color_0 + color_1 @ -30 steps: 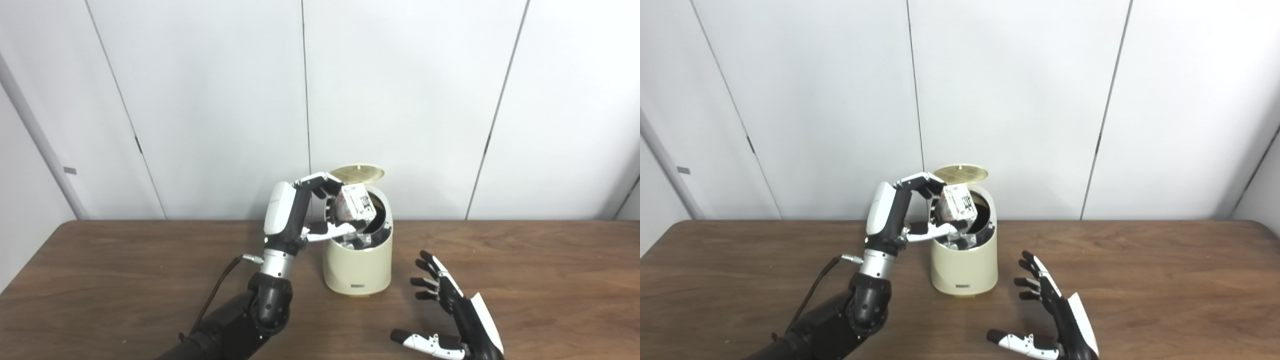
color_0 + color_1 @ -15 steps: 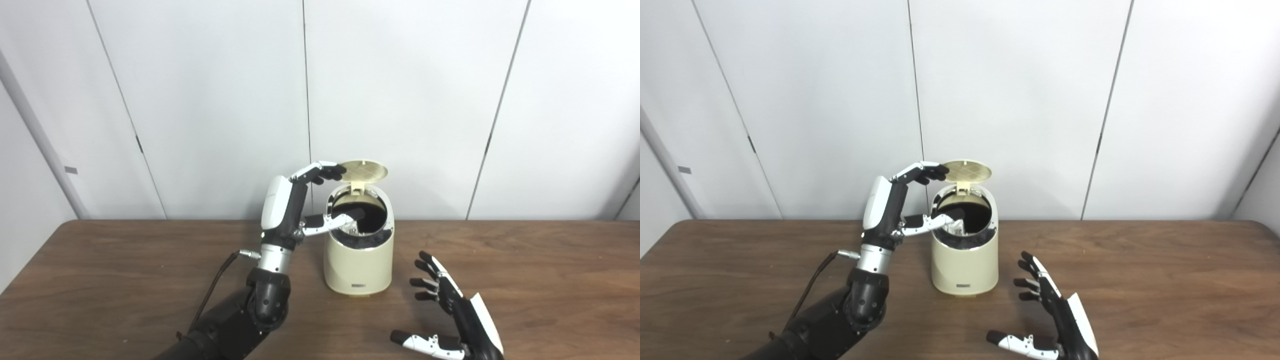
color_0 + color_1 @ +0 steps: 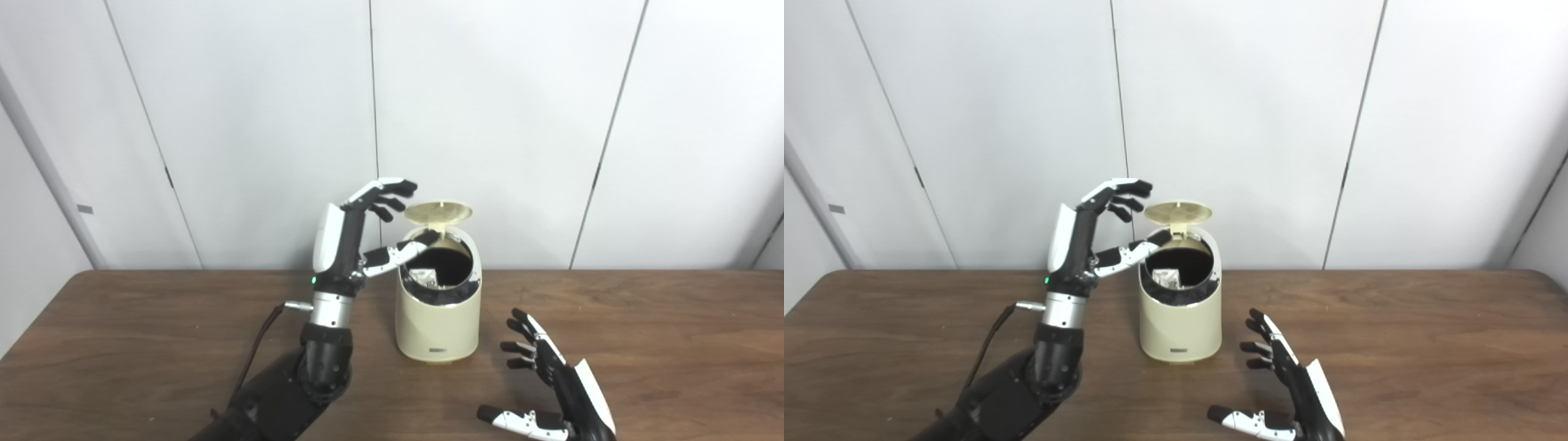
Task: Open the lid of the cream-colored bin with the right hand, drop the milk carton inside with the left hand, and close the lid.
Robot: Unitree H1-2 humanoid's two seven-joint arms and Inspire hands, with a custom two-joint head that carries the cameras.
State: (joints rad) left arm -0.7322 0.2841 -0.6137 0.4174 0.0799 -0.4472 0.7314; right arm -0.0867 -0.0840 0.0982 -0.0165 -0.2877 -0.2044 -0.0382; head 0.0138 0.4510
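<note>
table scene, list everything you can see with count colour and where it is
bin: one, cream, upright at the middle of the table
lid: one, cream, hinged open above the back of the bin
milk carton: one, white with dark print, inside the bin
table: one, brown wood, across the lower half
wall panels: several, white, behind the table
left hand: one, white and black, open, raised beside the bin's rim
right hand: one, black and white, open, low to the right of the bin

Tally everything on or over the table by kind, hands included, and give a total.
Bins: 1, cream, lid up
Cartons: 1, inside the bin
Hands: 2, left open over the bin, right open, low over the table
Total: 4
</note>
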